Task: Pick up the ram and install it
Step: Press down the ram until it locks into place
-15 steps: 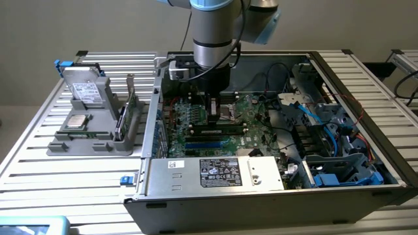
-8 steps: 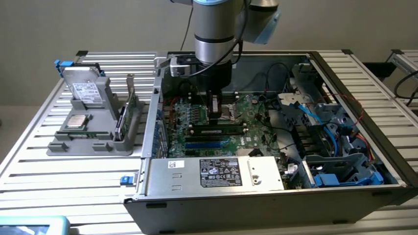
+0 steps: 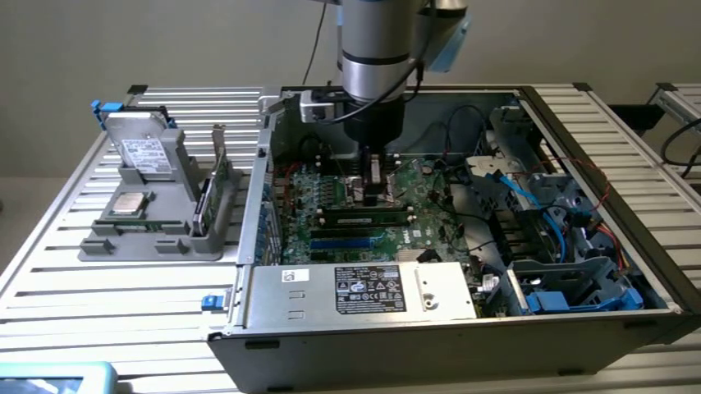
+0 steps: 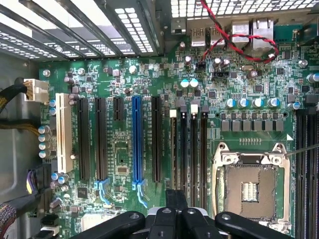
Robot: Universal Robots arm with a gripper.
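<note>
The ram (image 3: pixel 367 219), a thin green stick with a pale label, stands on edge in a long motherboard slot inside the open computer case (image 3: pixel 438 336). In the wrist view the ram (image 4: pixel 173 149) shows edge-on in the memory slot nearest the expansion slots. My gripper (image 3: pixel 376 199) reaches straight down into the case, just above and slightly behind the stick. Its black fingers (image 4: pixel 175 196) are shut together, in line with one end of the ram, with nothing visible between them. Whether they touch the stick I cannot tell.
An open CPU socket (image 4: pixel 251 191) lies beside the memory slots, and a blue expansion slot (image 4: pixel 137 144) on the other side. A labelled metal box (image 3: pixel 367 289) and blue cables (image 3: pixel 537 213) crowd the case. A grey fixture (image 3: pixel 153 238) with spare parts stands at the exterior view's left.
</note>
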